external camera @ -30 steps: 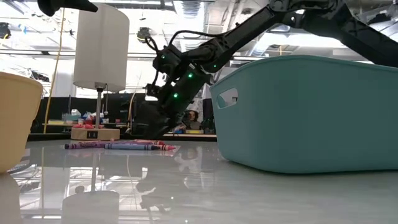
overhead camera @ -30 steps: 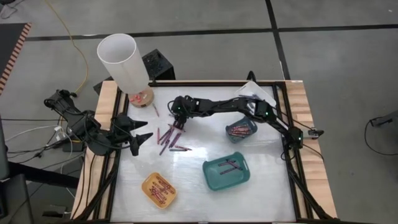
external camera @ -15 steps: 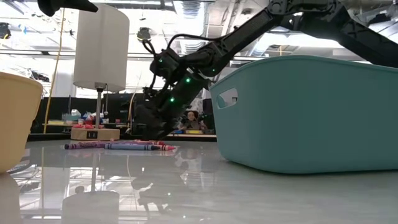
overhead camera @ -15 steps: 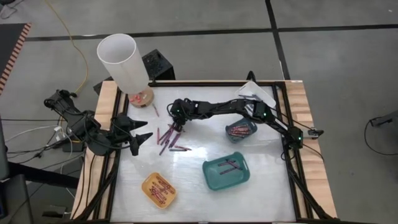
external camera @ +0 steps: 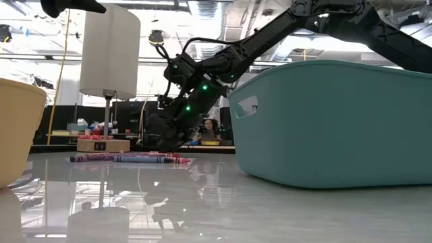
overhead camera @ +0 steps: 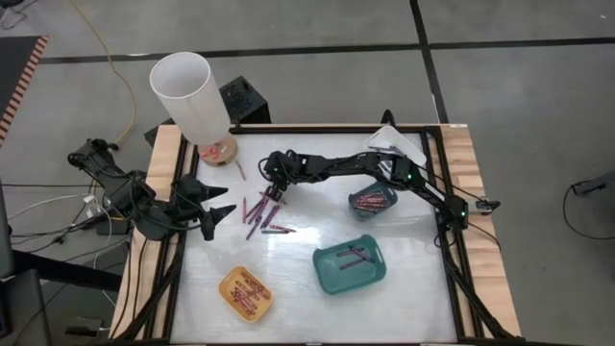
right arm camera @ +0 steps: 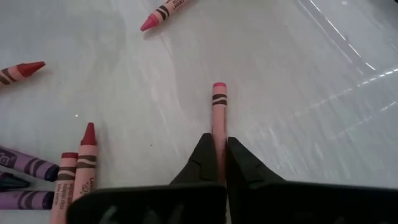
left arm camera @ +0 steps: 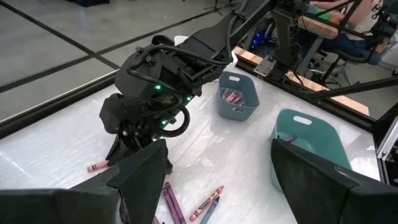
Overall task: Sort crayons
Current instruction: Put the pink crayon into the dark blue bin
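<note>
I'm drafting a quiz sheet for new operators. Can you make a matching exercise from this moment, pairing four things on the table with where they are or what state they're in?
Things:
1. right end effector
2. left end effector
3. yellow oval plastic tray
4. large teal plastic tray

States or places:
A. open, waiting at the table's left edge
B. near the table's front edge, holding reddish crayons
C. shut on a pink wax crayon at the loose pile
D. right of the yellow tray, holding a few dark crayons

Pairs: 1-C, 2-A, 3-B, 4-D
</note>
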Available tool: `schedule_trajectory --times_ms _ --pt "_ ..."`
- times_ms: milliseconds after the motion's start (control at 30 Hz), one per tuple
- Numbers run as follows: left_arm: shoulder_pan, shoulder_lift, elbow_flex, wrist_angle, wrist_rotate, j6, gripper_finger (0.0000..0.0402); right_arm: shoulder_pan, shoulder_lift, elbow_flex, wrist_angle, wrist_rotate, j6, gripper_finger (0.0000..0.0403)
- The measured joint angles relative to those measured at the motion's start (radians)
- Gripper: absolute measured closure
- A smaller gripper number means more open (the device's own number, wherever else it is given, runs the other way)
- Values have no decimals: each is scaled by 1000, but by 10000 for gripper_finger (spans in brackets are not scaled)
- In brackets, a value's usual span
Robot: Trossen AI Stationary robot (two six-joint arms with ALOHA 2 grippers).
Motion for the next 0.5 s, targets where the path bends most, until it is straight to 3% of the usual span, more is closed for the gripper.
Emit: schedule_trajectory --times_ms 500 --pt "0 0 0 0 -2 -3 126 3 -75 -8 -25 -32 21 401"
